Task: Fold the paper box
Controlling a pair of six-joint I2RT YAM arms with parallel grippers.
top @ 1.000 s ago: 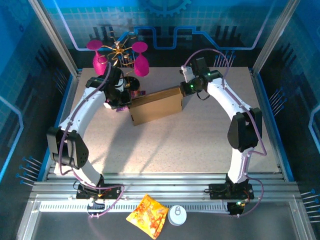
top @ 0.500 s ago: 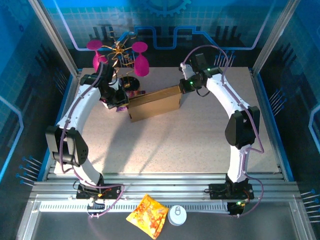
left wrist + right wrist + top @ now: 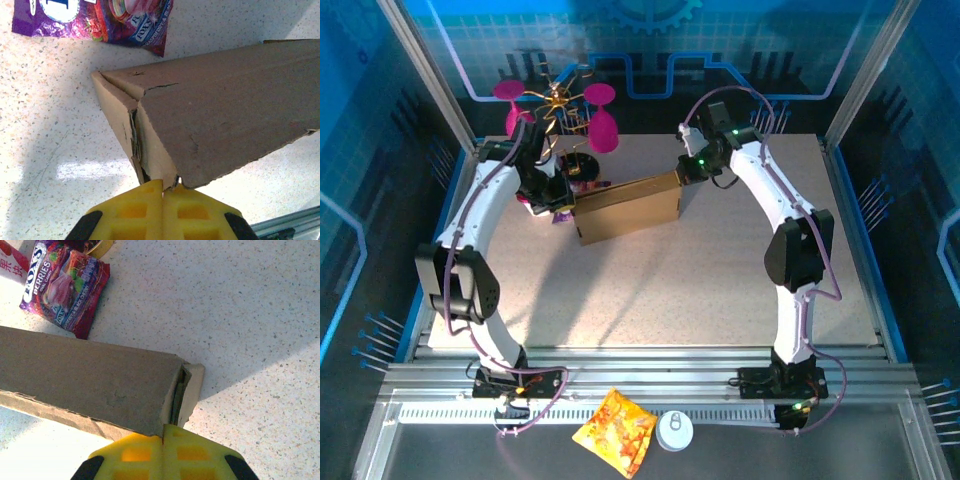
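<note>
Light falls from overhead in the top external view: the speckled table (image 3: 720, 270) is bright and evenly exposed at centre, while the blue surround darkens toward the left and right edges. Soft-edged arm shadows spread across the table at centre-left, and detail is crisp. In the left wrist view a washed-out glare patch sits at lower left. The paper box (image 3: 240, 110) lies in flat shade yet shows its torn crease sharply, and the left gripper (image 3: 162, 186) at the bottom edge looks softer. In the right wrist view a hard diagonal shadow edge crosses the right half, with the table blown out at lower right and lower left.
</note>
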